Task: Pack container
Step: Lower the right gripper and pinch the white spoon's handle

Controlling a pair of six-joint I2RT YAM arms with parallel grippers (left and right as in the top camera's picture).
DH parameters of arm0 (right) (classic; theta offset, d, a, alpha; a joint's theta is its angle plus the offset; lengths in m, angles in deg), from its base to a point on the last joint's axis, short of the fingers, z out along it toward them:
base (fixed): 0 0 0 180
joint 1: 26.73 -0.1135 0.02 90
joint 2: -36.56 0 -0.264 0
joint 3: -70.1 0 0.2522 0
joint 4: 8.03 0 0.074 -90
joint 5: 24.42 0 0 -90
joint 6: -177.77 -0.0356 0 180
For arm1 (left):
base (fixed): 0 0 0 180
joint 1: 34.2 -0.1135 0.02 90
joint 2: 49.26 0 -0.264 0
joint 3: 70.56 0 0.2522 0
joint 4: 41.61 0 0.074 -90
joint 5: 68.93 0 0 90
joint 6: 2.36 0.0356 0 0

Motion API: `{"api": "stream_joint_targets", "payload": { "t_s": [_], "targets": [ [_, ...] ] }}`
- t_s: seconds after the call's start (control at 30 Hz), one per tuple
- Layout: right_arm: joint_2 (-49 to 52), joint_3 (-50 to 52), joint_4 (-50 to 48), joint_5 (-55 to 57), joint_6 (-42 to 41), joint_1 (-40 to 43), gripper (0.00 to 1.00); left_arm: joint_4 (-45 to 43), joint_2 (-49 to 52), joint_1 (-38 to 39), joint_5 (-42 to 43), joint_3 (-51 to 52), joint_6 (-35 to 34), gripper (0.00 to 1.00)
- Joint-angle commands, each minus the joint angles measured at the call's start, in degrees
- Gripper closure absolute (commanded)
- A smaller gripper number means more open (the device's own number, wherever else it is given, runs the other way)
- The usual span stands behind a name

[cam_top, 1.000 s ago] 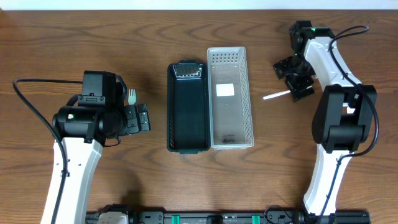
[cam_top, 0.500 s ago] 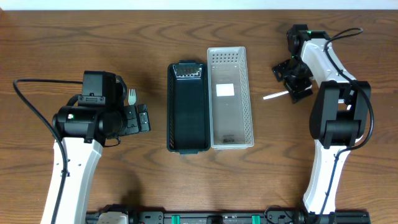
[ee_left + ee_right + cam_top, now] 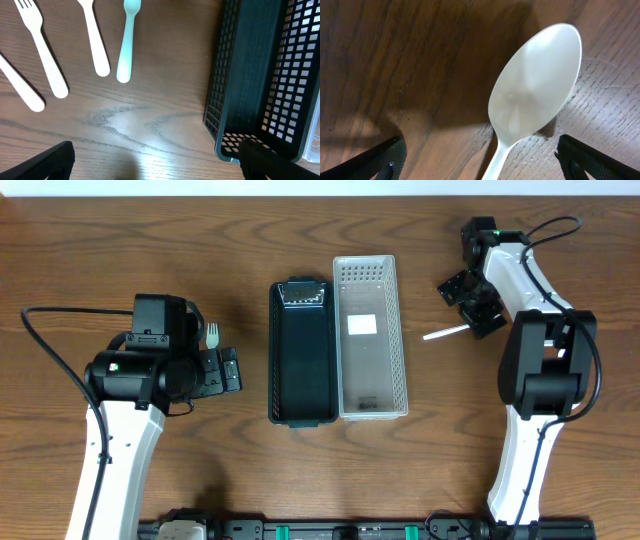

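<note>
- My right gripper (image 3: 469, 306) hangs wide open and empty over the white spoon (image 3: 535, 85), which lies on the table (image 3: 300, 480) right of the white basket (image 3: 399, 360).
- My left gripper (image 3: 231, 369) is wide open and empty too, above white cutlery (image 3: 47, 60) and a mint fork (image 3: 127, 40), left of the black basket (image 3: 302, 380).

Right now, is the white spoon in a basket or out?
Out. The white spoon lies on the wooden table, right of the clear basket, apart from it.

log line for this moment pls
left pincer: open, empty, beside black basket | right pincer: open, empty, over white spoon | white spoon: on table, not packed
</note>
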Motion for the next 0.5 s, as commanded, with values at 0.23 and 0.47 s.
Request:
{"api": "stream_joint_targets", "payload": {
  "t_s": [0.23,0.47],
  "targets": [
    [2.75,9.27,-2.89,-0.70,0.90,0.04,0.10,0.24,0.00,-0.04,-0.70,-1.03,0.28,0.02],
    [2.75,9.97,-2.89,-1.29,0.90,-0.07,0.26,0.79,0.00,-0.04,-0.70,-1.03,0.28,0.02]
  ]
}}
